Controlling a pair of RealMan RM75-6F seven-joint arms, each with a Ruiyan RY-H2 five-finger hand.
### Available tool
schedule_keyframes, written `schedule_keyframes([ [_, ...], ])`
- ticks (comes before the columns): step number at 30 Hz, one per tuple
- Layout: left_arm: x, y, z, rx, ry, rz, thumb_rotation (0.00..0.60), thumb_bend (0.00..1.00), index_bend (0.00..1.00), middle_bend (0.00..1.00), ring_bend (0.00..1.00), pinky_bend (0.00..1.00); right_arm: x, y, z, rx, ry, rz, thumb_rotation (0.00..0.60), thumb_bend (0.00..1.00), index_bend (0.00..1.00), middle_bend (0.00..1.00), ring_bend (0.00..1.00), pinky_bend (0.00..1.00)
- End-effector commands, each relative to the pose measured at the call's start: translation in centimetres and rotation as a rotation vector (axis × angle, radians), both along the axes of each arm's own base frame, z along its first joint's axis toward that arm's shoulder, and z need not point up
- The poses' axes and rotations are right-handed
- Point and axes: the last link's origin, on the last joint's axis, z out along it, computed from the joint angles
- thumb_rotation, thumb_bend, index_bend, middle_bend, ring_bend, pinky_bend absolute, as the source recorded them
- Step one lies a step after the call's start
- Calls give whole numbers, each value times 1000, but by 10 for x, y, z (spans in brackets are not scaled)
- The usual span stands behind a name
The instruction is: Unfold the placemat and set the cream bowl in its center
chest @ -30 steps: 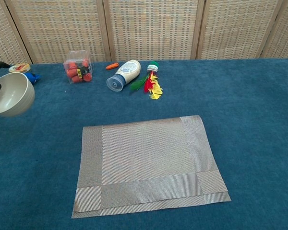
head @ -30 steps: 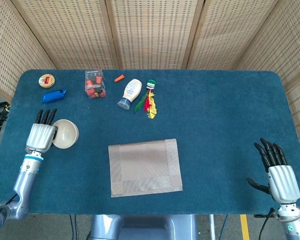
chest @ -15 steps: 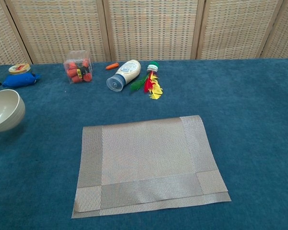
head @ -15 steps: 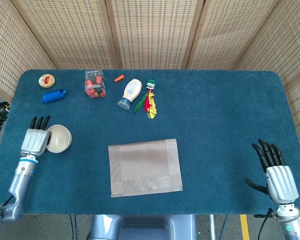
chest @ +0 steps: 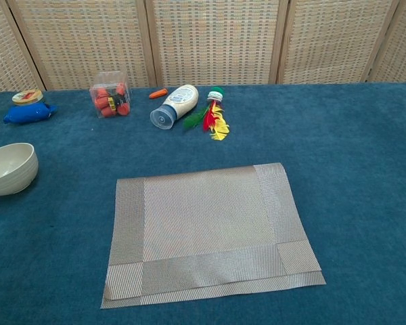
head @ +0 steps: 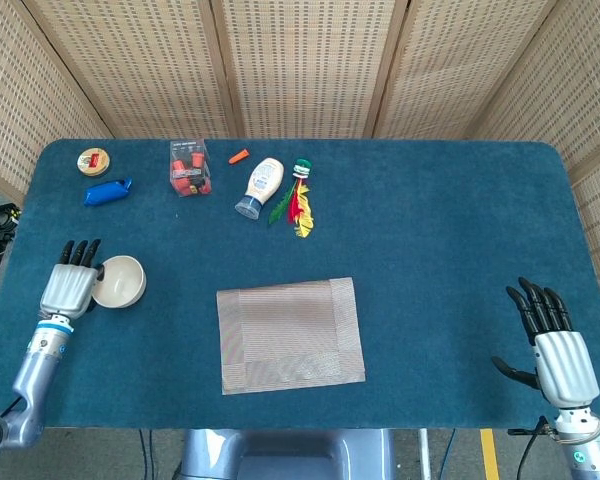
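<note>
The cream bowl (head: pixel 120 282) (chest: pixel 10 169) stands upright on the blue cloth at the left, well left of the placemat. My left hand (head: pixel 70 285) is pressed against its left rim with the fingers stretched out, and still seems to hold it; the chest view shows only dark fingertips at the frame edge. The grey woven placemat (head: pixel 290 335) (chest: pixel 203 233) lies folded at the front middle, a second layer peeking out along its near edge. My right hand (head: pixel 555 345) rests at the front right, fingers apart, holding nothing.
Along the back left lie a round tin (head: pixel 93 160), a blue object (head: pixel 108 191), a clear box of red pieces (head: pixel 189 168), a small orange piece (head: pixel 239 155), a mayonnaise bottle (head: pixel 262 185) and a feathered shuttlecock (head: pixel 299 195). Wicker screens stand behind the table.
The bowl, lifted and tilted a second ago, has come down and now stands level on the cloth. My left hand moved toward the front with it. The right hand barely shifted.
</note>
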Motion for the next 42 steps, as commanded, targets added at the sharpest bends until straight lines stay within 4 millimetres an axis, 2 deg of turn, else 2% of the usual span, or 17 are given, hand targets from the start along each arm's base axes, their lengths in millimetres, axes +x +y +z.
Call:
schedule_keyframes([
  [1, 0, -2, 4, 3, -5, -5, 600, 265, 343, 0, 0, 0, 0, 0, 0, 0, -1, 0, 600, 87, 82, 0, 0, 0],
  [12, 18, -11, 30, 41, -61, -105, 600, 265, 286, 0, 0, 0, 1, 1, 2, -4, -6, 4, 600, 88, 82, 0, 0, 0],
  [17, 42, -24, 46, 60, -152, -196, 600, 265, 289, 0, 0, 0, 2, 2, 2, -5, -7, 6, 600, 88, 82, 0, 0, 0],
  [21, 63, -37, 46, 48, -197, -271, 600, 265, 295, 0, 0, 0, 2, 3, 2, -4, -7, 7, 600, 88, 82, 0, 0, 0],
  [30, 106, -69, 23, -32, -257, -388, 600, 264, 337, 0, 0, 0, 2, 2, 5, -10, -16, 5, 600, 88, 82, 0, 0, 0],
  [36, 133, -96, -14, -140, -300, -434, 600, 264, 394, 0, 0, 0, 2, 3, 5, -7, -18, 5, 600, 88, 82, 0, 0, 0],
  [42, 150, -117, -53, -225, -307, -467, 600, 264, 423, 0, 0, 0, 1, 3, 7, -11, -26, 0, 600, 88, 83, 0, 0, 0],
])
